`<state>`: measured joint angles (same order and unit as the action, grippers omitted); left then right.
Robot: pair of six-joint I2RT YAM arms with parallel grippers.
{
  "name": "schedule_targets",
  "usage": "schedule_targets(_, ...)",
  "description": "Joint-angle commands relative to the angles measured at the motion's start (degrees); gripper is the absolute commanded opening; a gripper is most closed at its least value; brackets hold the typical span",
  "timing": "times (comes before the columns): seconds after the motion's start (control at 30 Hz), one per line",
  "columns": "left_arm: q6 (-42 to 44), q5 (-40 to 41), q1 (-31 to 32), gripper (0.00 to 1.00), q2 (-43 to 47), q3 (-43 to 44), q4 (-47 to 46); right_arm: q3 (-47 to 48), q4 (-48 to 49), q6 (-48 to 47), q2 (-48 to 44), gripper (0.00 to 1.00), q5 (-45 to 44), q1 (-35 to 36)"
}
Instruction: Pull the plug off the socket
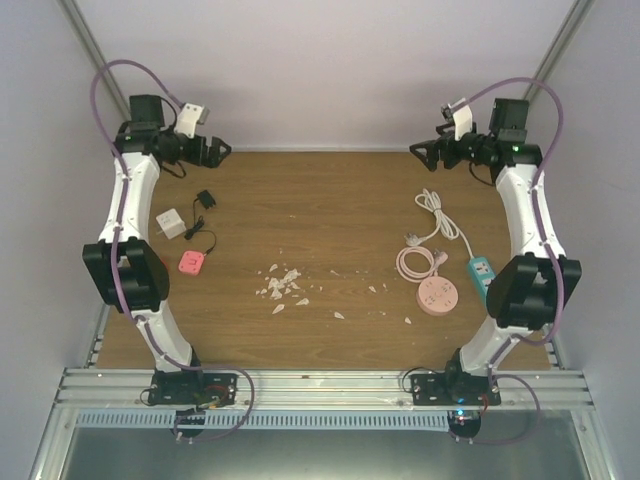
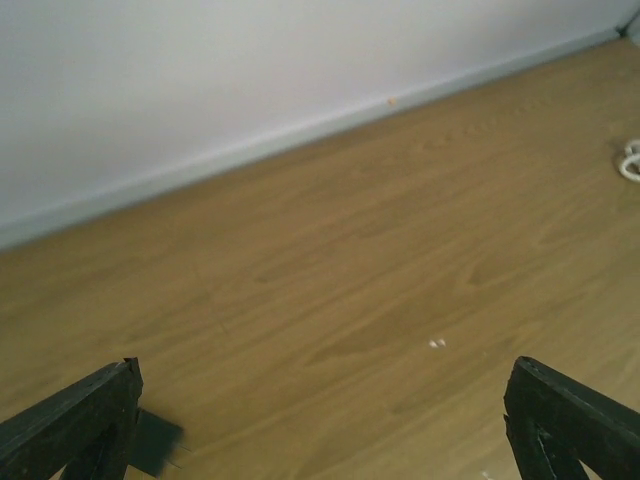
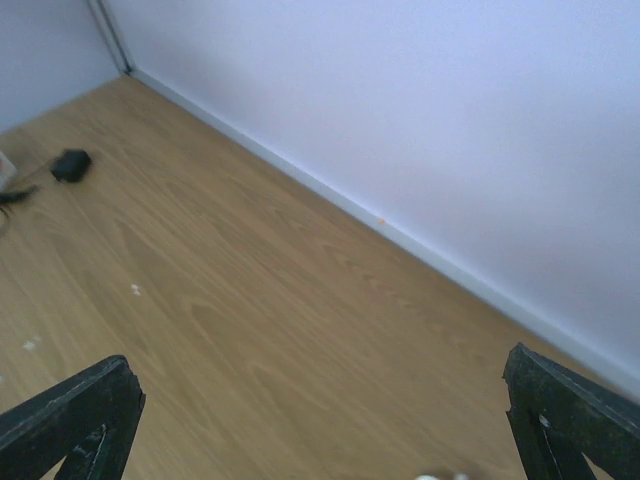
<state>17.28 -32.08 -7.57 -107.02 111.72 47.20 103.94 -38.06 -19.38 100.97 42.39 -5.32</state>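
Note:
A small pink socket (image 1: 191, 262) lies on the wooden table at the left, with a thin black cable running up to a black plug (image 1: 204, 200). That plug also shows in the right wrist view (image 3: 70, 164), and a dark blurred corner of it shows in the left wrist view (image 2: 155, 442). A round pink socket (image 1: 437, 296) with a coiled pink cord (image 1: 413, 262) and a teal power strip (image 1: 482, 272) on a white cable (image 1: 436, 212) lie at the right. My left gripper (image 1: 216, 150) (image 2: 320, 430) is open and empty, high at the back left. My right gripper (image 1: 420, 152) (image 3: 320, 420) is open and empty at the back right.
A white cube adapter (image 1: 170, 223) sits beside the black plug. White crumbs (image 1: 283, 285) are scattered mid-table. The back wall (image 1: 320, 70) stands just behind both grippers. A metal rail (image 1: 320, 385) runs along the near edge.

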Motion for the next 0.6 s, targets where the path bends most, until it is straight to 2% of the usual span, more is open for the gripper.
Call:
schedule_targets(0.0, -1.66, 1.53, 1.71, 0.99, 5.34, -7.16, -5.77, -11.03, 12.15, 8.88, -5.59, 1.00, 4.39, -0.48)
schedule_targets(0.27, -4.31, 2.39, 1.73, 0.99, 9.44, -18.56, -10.92, -24.68, 15.63, 8.50, -11.23, 1.00, 3.64, -0.47)
schedule_targets(0.57, -6.82, 3.99, 0.51, 0.99, 9.05, -18.65, -12.99, -25.06, 15.28, 7.60, -11.42, 1.00, 3.09, -0.48)
